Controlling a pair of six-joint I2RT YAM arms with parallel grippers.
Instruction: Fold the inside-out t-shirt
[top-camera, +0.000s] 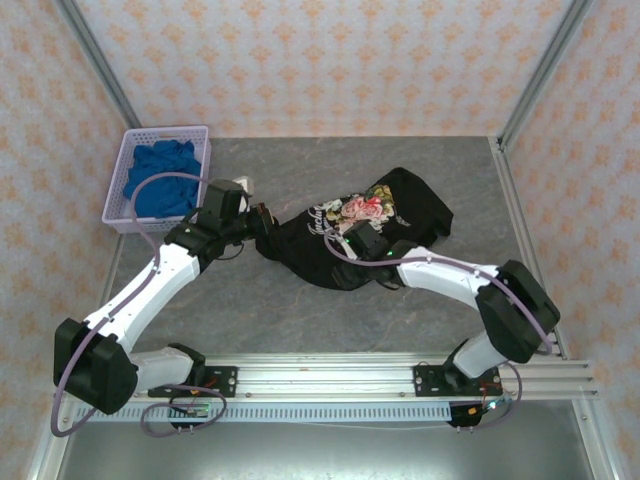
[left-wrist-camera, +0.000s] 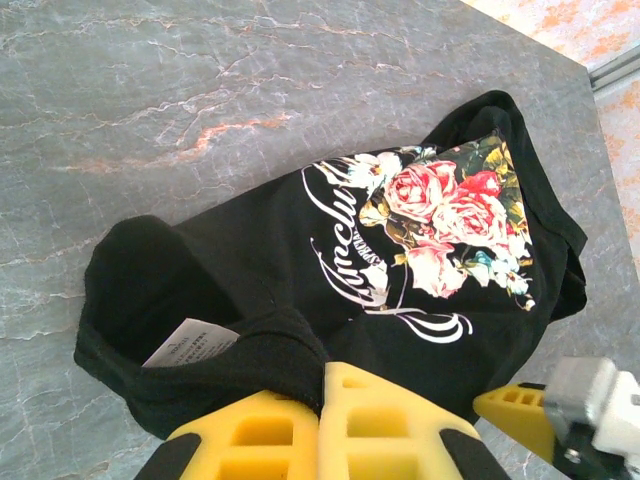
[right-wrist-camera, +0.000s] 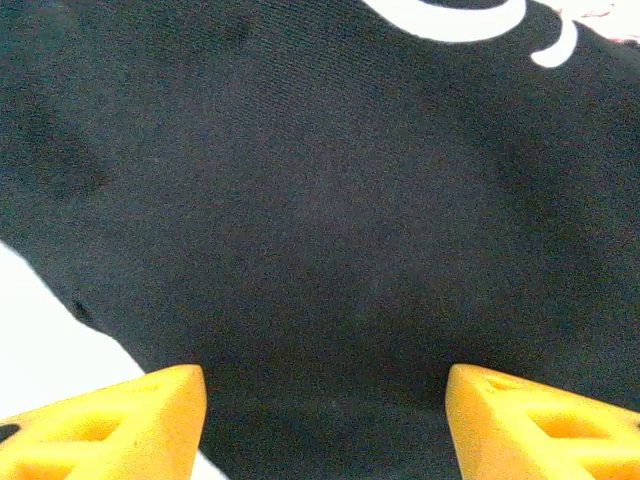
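The inside-out t-shirt (top-camera: 405, 205) lies bunched on the grey table, its rose graphic (top-camera: 360, 210) facing up. In the left wrist view the black shirt (left-wrist-camera: 250, 250) shows its floral print (left-wrist-camera: 450, 225) and a white neck tag (left-wrist-camera: 190, 343). My left gripper (left-wrist-camera: 325, 375) is shut on a fold of black fabric beside that tag, at the shirt's left end (top-camera: 262, 222). My right gripper (top-camera: 352, 243) hovers over the shirt's near edge. Its yellow fingers stand wide open just above the black cloth (right-wrist-camera: 320, 200), with nothing pinched between them (right-wrist-camera: 325, 400).
A lavender basket (top-camera: 165, 131) holding a bright blue cloth (top-camera: 160, 180) stands at the back left, close behind my left arm. Bare grey marble tabletop (top-camera: 300, 310) stretches in front of the shirt. A metal rail (top-camera: 330, 380) runs along the near edge.
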